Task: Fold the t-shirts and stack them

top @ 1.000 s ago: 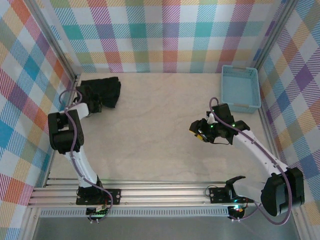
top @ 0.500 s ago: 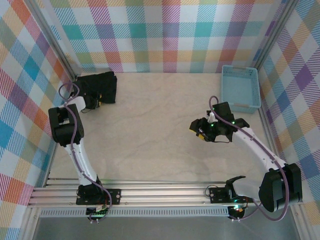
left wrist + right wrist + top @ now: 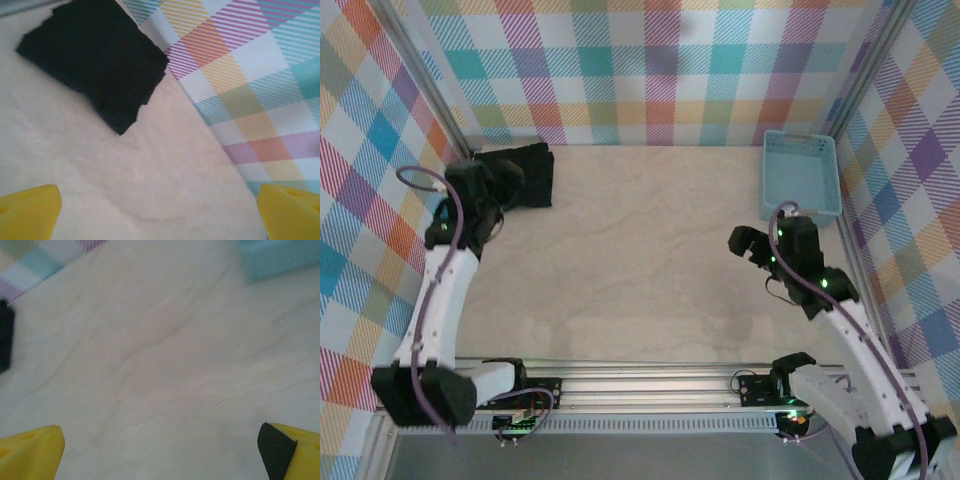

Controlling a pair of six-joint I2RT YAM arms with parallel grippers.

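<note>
**Left let go of the shirt, both arms backing off**

- Left gripper [image 3: 160, 214]: a second ago it was closed and down at the black shirt [image 3: 528, 165]. The yellow fingers are now wide apart with nothing between them, only bare table [image 3: 640, 260].
- The left arm has pulled back from the cloth. In its wrist view the shirt sits up and left of the fingers, clear of them.
- The shirt is a compact folded rectangle in the far-left corner, flat on the table against the plaid wall [image 3: 660, 80]. It reads squarer than a second ago, when it was bunched around the claw.
- Right gripper [image 3: 161, 454]: it has gone from half open to fully apart, holding nothing. That arm has swung back towards its own side and is now near the blue basket [image 3: 800, 175] but not touching it.

My read is that the fold is placed and released, and the pile holds its shape unaided. Whether it is one shirt or a stack, I can't tell from the dark cloth. Neither claw is set up for a grasp, so this looks like a retreat, not another pick.
</note>
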